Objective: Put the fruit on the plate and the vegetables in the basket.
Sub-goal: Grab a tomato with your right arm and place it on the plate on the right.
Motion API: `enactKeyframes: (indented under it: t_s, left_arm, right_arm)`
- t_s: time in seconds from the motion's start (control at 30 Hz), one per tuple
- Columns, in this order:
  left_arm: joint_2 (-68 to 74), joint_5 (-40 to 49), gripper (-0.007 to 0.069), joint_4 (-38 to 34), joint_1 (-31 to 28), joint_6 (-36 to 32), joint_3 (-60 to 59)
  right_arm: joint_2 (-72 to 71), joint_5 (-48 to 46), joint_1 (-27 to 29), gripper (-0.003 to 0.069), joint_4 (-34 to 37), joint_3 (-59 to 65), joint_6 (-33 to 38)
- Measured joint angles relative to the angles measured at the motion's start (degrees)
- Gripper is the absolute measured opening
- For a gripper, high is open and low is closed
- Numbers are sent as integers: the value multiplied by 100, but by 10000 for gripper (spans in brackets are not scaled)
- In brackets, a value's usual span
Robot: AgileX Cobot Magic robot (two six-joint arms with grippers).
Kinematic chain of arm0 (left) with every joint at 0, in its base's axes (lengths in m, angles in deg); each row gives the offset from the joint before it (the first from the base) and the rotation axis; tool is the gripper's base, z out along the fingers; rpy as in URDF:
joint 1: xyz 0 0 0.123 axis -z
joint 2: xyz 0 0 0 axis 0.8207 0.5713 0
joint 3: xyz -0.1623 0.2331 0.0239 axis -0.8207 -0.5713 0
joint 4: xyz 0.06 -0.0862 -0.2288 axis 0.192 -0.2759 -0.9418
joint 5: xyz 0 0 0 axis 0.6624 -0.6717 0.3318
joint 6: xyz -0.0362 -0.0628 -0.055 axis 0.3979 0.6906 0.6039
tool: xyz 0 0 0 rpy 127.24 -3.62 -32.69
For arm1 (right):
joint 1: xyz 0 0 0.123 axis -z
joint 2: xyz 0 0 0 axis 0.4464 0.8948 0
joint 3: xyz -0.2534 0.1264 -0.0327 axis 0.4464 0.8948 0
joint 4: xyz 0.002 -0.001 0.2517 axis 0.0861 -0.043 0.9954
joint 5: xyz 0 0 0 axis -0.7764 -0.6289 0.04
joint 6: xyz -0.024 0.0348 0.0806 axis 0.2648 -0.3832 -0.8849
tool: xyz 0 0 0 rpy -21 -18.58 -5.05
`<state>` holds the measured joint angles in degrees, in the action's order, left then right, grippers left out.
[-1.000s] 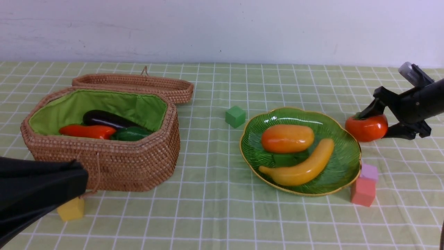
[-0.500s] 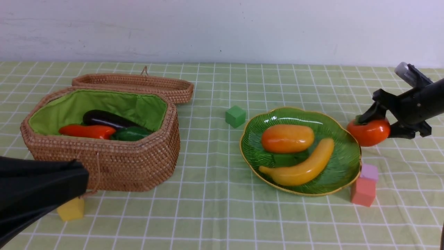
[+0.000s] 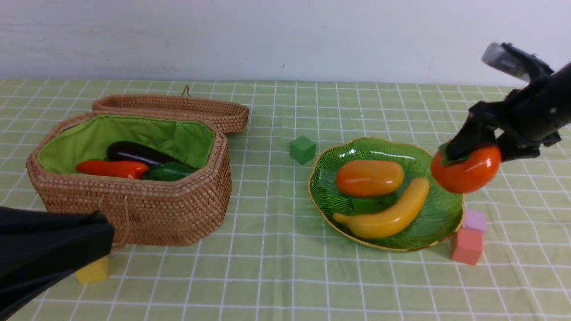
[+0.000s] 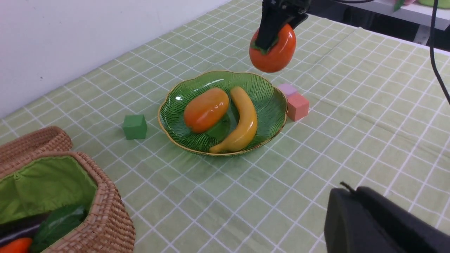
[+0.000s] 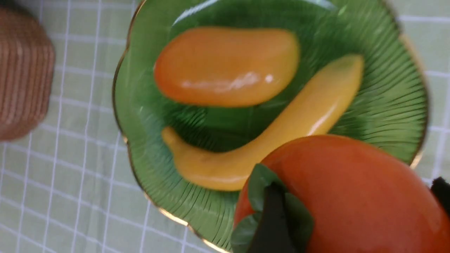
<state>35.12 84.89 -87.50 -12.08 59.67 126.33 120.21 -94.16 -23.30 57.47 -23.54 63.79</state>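
While the right gripper pinches the persimmon off the table, the fruit hangs at the plate's three-o'clock rim. Mango and banana lie in the plate — not quite touching. Eggplant and red pepper lie in the basket. Left gripper — jaws pressed together, at the basket's seven o'clock.

We look forward across the table from our front camera. Both wrist cameras share the plate; our right looks down closest.
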Motion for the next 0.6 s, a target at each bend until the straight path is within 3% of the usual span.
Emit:
enactKeyframes:
  t_s: [0.1, 0.3, 0.43, 0.6]
  left_arm:
    - [0, 14, 1, 0, 0, -162, 0]
    - [0, 14, 1, 0, 0, -224, 0]
    - [0, 14, 1, 0, 0, -236, 0]
    - [0, 34, 1, 0, 0, -243, 0]
  right_arm:
    - [26, 369, -359, 511, -172, 215, 404]
    - [209, 748, -622, 523, -213, 229, 523]
    - [242, 918, -652, 657, -366, 207, 535]
    - [90, 490, -615, 655, -1001, -139, 28]
